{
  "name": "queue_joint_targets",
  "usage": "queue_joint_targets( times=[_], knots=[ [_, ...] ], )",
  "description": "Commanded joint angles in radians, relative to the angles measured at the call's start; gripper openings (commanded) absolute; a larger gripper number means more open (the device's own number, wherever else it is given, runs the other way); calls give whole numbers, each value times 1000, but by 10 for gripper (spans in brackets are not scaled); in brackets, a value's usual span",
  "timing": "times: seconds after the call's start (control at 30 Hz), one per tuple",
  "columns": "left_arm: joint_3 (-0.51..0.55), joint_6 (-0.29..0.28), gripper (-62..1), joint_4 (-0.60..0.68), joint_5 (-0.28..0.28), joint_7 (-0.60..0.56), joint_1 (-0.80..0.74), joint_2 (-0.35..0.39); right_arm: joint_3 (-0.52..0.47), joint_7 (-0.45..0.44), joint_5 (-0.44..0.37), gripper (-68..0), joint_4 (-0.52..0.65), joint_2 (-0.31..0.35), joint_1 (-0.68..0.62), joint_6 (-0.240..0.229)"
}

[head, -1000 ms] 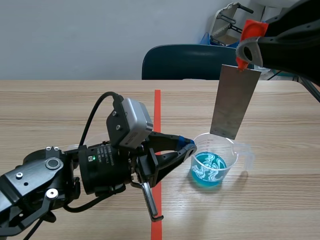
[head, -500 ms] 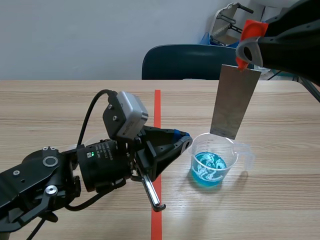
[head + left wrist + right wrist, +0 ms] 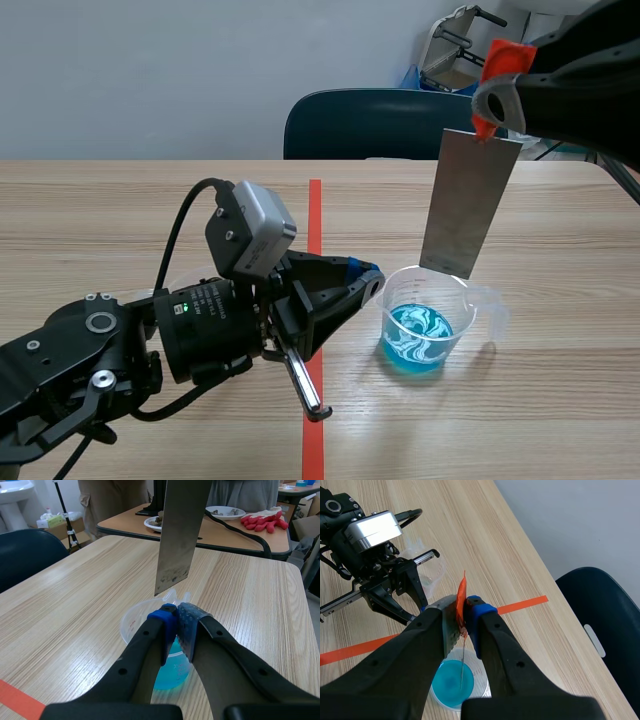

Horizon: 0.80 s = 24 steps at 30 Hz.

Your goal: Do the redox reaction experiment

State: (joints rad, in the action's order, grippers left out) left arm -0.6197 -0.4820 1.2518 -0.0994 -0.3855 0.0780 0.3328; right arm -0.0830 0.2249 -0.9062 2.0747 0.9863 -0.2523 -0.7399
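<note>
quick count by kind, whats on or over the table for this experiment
clear cups: 2, the blue-filled cup and the other cup
metal plate: 1
total: 3

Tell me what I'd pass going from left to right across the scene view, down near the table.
Left arm's wrist camera → orange-red tape line → left end effector → beaker of blue liquid. The metal plate hangs over the beaker, so it has no clear place in the order.

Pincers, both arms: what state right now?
Left pincer: closed, nothing held.
Right pincer: closed on the metal sheet.
</note>
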Motion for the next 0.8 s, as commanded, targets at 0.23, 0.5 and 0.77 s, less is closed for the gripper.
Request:
queue_joint_targets(
  times=[0.23,0.5,0.77],
  knots=[
    [1,-3,-592,22,-13,-10,0,3,5,-14,-14,-665,8,0,15,-3],
    [17,-7,-522,23,-13,-26,-29,57,5,-14,-14,-665,8,0,17,-3],
    [32,-31,-310,25,-13,-93,-59,112,5,-14,-15,-665,8,0,18,-3]
  ],
)
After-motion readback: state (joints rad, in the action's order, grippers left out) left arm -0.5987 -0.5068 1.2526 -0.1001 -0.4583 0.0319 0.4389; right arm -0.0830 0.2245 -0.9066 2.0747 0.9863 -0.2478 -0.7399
